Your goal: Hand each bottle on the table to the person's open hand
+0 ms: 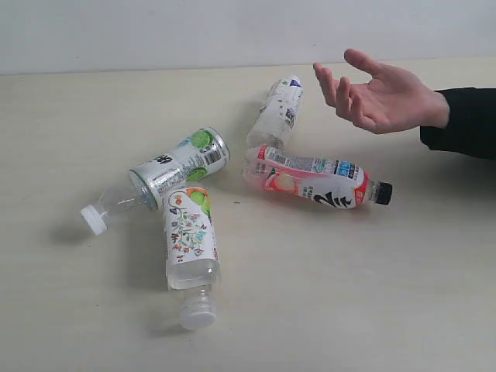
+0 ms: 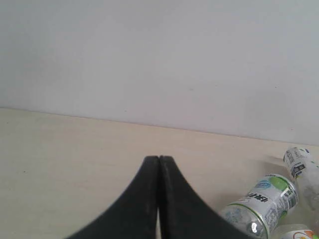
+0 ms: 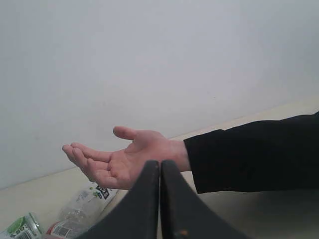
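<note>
Several bottles lie on their sides on the table [image 1: 372, 294]: a green-lime/silver bottle [image 1: 177, 167], a white floral bottle [image 1: 190, 240], a pink-red bottle with a black cap [image 1: 314, 176] and a white bottle with purple marks [image 1: 277, 112]. The person's open hand [image 1: 380, 94] hovers palm up at the back right, on a black-sleeved arm. Neither gripper appears in the exterior view. My left gripper [image 2: 159, 159] is shut and empty, with the green-lime bottle [image 2: 261, 204] off to its side. My right gripper [image 3: 160, 163] is shut and empty, in front of the hand [image 3: 119, 162].
A pale wall [image 1: 155, 31] rises behind the table's far edge. The bottles cluster mid-table, the green-lime one lying just behind the floral one's base. Bare tabletop stretches along the front and at the left.
</note>
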Robot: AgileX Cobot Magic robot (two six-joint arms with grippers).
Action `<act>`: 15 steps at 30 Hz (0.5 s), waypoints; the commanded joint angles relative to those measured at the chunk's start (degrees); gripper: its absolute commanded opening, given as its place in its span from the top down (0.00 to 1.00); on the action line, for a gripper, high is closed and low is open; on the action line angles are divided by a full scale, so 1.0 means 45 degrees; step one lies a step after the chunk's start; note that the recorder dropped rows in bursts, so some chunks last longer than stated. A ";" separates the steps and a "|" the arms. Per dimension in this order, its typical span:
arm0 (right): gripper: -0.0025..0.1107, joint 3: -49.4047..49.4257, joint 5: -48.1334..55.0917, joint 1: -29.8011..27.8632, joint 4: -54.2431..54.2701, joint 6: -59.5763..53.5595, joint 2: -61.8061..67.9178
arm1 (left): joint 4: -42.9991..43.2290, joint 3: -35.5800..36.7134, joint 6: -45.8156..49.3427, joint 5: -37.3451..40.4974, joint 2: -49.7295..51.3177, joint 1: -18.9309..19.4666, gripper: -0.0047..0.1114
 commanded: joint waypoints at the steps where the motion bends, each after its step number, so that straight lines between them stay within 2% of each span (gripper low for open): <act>1: 0.97 0.0057 -0.0047 -0.0056 0.0004 -0.0007 -0.0085 | 0.0048 -0.0003 0.0059 -0.0053 -0.0087 0.0019 0.96; 10: 0.97 0.0057 -0.0047 -0.0056 -0.0046 -0.0007 -0.0085 | 0.0048 -0.0003 0.0059 -0.0053 -0.0087 0.0019 0.96; 15: 0.97 0.0057 -0.1232 -0.0056 -0.0047 -0.0007 -0.0085 | 0.0048 -0.0003 0.0059 -0.0053 -0.0087 0.0019 0.96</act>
